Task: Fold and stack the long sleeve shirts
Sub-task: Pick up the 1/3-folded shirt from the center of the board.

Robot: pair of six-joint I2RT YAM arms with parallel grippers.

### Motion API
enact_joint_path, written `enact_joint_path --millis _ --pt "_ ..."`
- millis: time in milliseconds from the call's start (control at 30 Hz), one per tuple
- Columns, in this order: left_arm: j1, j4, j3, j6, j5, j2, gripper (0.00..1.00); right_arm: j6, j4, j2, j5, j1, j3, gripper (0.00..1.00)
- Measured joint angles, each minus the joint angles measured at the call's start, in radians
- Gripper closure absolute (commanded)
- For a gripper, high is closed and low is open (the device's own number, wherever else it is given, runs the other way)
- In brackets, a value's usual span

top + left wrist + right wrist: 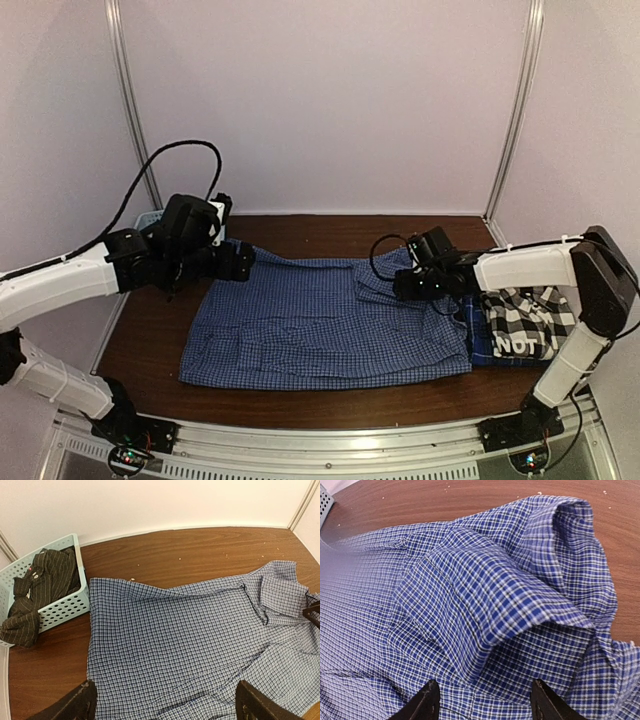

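A blue fine-check long sleeve shirt [320, 325] lies spread flat across the middle of the table, collar [485, 595] toward the right. My left gripper [240, 262] hovers over the shirt's far left corner. In its wrist view the left gripper [167, 707] is open wide, with only flat cloth [175, 640] below. My right gripper [400, 283] sits over the far sleeve. Its jaws stand apart over the rumpled cloth, and the right gripper [484, 705] pinches nothing. A folded black-and-white plaid shirt [525, 320] with white lettering lies at the right, a darker blue edge [478, 338] showing under it.
A light blue lattice basket [60, 607] stands at the far left corner behind my left arm, a dark striped shirt [45, 585] spilling over its rim. Bare brown table [200, 545] runs along the back wall. Metal frame posts [512, 110] rise at both back corners.
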Motion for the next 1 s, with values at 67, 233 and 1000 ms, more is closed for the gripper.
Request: enact_joint_path --millis 67,233,1000 --pt "0.009 0.029 0.0 0.012 0.005 0.009 0.02 0.001 0.028 0.046 -0.029 -0.007 0.018 0.39" --pt "0.043 0.101 0.0 0.041 0.021 0.055 0.02 -0.001 0.099 0.119 -0.076 -0.027 0.049 0.48" --pt "0.257 0.175 0.306 0.33 0.215 0.405 0.02 -0.051 0.108 -0.234 -0.401 -0.101 0.066 1.0"
